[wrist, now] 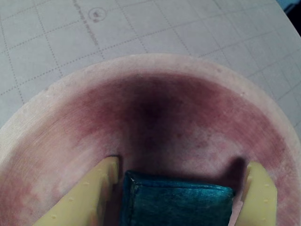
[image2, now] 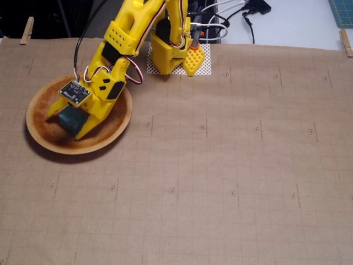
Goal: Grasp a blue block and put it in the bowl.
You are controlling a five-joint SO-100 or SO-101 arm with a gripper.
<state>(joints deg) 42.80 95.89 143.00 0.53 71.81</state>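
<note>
The blue block (wrist: pixel 176 205) lies inside the wooden bowl (wrist: pixel 141 63), on its floor near the bottom of the wrist view. My yellow gripper (wrist: pixel 182 164) is lowered into the bowl with one finger (wrist: pixel 94 193) on each side of the block. A narrow dark gap shows between the block and each finger, so the jaws stand open around it. In the fixed view the bowl (image2: pixel 77 149) sits at the left of the table, with the gripper (image2: pixel 70 122) in it and the block (image2: pixel 70 117) between the fingers.
A brown gridded mat (image2: pixel 220 165) covers the table. The arm's base (image2: pixel 171 55) stands at the back, right of the bowl, with cables (image2: pixel 231 16) behind it. Clothespins (image2: pixel 26 30) clip the mat's far corners.
</note>
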